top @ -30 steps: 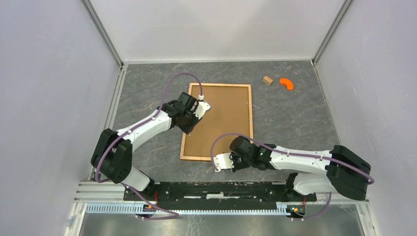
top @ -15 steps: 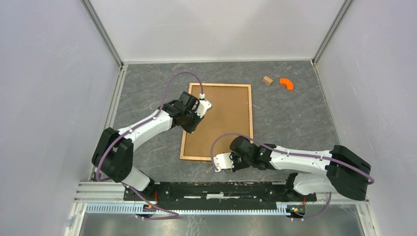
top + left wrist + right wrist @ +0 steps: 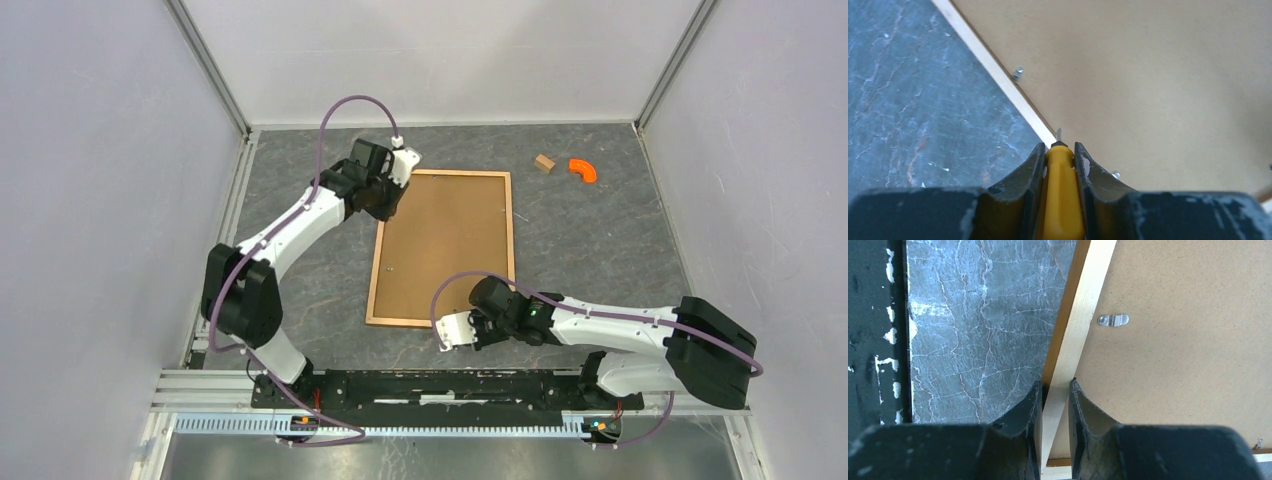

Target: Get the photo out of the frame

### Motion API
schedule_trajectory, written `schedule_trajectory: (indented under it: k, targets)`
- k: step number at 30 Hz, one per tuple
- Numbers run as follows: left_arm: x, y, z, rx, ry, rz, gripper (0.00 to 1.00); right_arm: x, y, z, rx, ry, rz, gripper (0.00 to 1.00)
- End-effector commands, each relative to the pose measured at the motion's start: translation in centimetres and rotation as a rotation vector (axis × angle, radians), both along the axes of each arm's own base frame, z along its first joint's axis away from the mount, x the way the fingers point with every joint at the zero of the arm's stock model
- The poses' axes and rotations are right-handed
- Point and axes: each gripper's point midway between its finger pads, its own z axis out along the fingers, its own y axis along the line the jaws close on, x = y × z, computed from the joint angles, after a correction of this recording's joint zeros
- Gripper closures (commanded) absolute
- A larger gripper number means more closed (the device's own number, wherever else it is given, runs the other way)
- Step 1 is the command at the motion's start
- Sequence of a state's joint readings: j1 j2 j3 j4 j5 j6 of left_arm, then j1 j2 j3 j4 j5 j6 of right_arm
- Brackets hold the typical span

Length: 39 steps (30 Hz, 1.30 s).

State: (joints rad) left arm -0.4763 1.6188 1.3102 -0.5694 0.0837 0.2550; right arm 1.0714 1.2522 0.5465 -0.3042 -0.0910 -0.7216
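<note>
Moving my left fingers [image 3: 1059, 148], clamped on a yellow-handled metal-tipped tool [image 3: 1062, 200], up from mid-rail to the far corner of the thin orange-brown wooden frame [image 3: 1085, 305]; my right fingers [image 3: 1054, 388] pinch its near rail. The photo is presumably hidden under the brown backing board [image 3: 445, 240].
</note>
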Motion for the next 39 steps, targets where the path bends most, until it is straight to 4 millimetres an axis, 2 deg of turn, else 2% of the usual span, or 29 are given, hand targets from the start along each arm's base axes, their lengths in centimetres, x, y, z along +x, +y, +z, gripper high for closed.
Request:
schedule_trajectory:
  k: [1,6,10,14,23,39]
  targets:
    - [2.8,0.7,0.0,-0.003,-0.002,0.044,0.98,-3.2,-1.4,-1.8,-0.055,0.115,0.106,1.00]
    - [5.2,0.5,-0.1,-0.011,-0.057,0.076,0.98,-3.6,-1.5,-2.0,-0.063,0.134,0.118,1.00]
    - [6.4,0.2,-1.1,-0.005,-0.049,0.089,0.98,-3.6,-1.5,-2.0,-0.064,0.136,0.118,1.00]
    - [7.4,0.7,-1.8,0.020,-0.060,0.116,0.98,-3.6,-1.5,-2.1,-0.068,0.140,0.117,1.00]
    - [8.7,1.8,-2.9,0.040,-0.059,0.161,0.98,-3.6,-1.5,-2.2,-0.072,0.145,0.114,1.00]
    - [10.6,1.9,-3.5,0.036,-0.058,0.171,0.98,-3.7,-1.4,-2.3,-0.076,0.153,0.112,1.00]
